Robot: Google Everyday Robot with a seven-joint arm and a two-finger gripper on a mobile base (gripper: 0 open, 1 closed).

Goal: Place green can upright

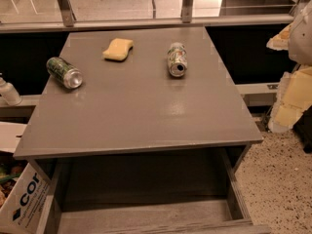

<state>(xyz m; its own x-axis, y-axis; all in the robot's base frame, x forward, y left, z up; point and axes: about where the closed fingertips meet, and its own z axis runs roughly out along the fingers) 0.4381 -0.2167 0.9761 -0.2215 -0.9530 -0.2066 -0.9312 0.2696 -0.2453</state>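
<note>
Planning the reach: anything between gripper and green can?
Nothing squarely. The gripper sits at the right edge, off the table; green can lies far left. The paler can and sponge lie behind that line.

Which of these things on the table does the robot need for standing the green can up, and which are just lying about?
For the job: green can, on its side near the left edge of the table; gripper, at the right edge of the view.
Lying about: yellow sponge, paler can on its side, bottle, open drawer, cardboard box.
</note>
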